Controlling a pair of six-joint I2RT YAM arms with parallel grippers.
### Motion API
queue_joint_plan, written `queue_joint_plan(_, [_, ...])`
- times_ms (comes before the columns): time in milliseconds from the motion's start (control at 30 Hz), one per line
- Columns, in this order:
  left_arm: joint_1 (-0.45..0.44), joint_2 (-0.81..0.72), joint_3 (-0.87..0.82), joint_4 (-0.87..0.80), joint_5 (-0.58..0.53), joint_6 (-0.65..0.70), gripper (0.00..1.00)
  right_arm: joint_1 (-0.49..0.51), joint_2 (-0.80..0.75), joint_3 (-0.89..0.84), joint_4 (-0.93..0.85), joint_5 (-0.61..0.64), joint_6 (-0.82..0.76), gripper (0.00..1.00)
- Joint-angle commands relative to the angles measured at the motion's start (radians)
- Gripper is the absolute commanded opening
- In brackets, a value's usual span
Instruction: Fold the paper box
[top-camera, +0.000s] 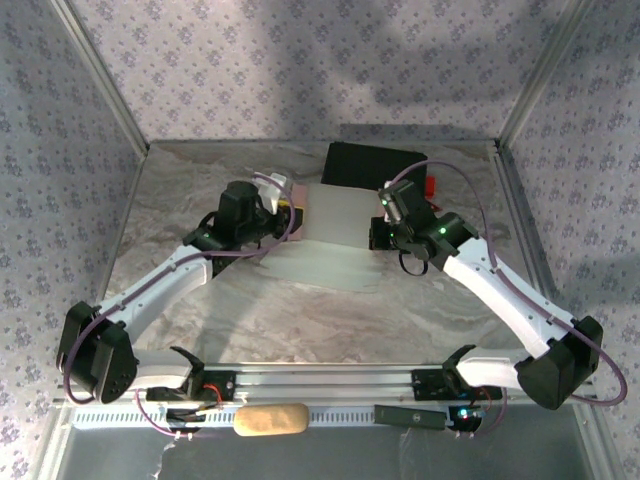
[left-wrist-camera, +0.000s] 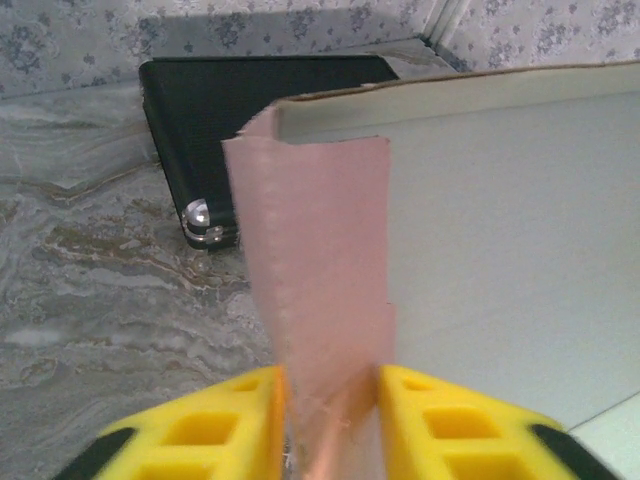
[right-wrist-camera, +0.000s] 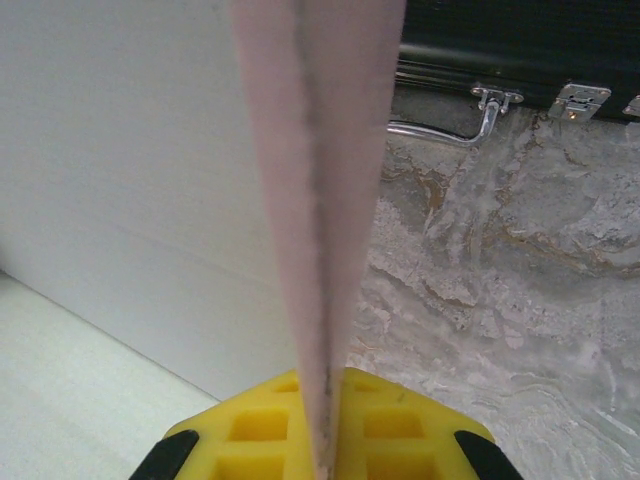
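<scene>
Left claw (left-wrist-camera: 332, 405) stands partly open, a doubled pink flap of the paper box (top-camera: 338, 218) between its yellow fingers (left-wrist-camera: 215, 425). Right claw (right-wrist-camera: 325, 410) is pinched tight on the opposite pink flap. The box stands on the worktop (top-camera: 300, 310) between both claws, with the black hard case (left-wrist-camera: 270, 100) beyond.

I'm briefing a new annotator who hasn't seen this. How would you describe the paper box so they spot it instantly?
On the marbled table, look in front of the black case at the far side. The paper box is the thin card standing half-folded there, whitish with pink flaps, where the case is dark with metal fittings.
</scene>
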Motion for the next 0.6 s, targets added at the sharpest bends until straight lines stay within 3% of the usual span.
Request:
queue_joint_plan(0, [-0.014,0.022,0.015,0.048,0.115,0.002,0.39,0.008,-0.018,0.006,0.079,-0.095,-0.035,0.00])
queue_joint_plan(233, [-0.014,0.045,0.023,0.038,0.116,0.014,0.35,0.008,-0.020,0.003,0.088,-0.106,-0.046,0.00])
queue_joint_plan(400, [-0.020,0.052,0.035,0.035,0.099,0.017,0.08,0.010,-0.023,-0.002,0.091,-0.107,-0.048,0.00])
queue_joint_plan(567, [-0.075,0.028,0.034,0.017,-0.028,0.042,0.00,0.012,-0.024,-0.006,0.098,-0.106,-0.048,0.00])
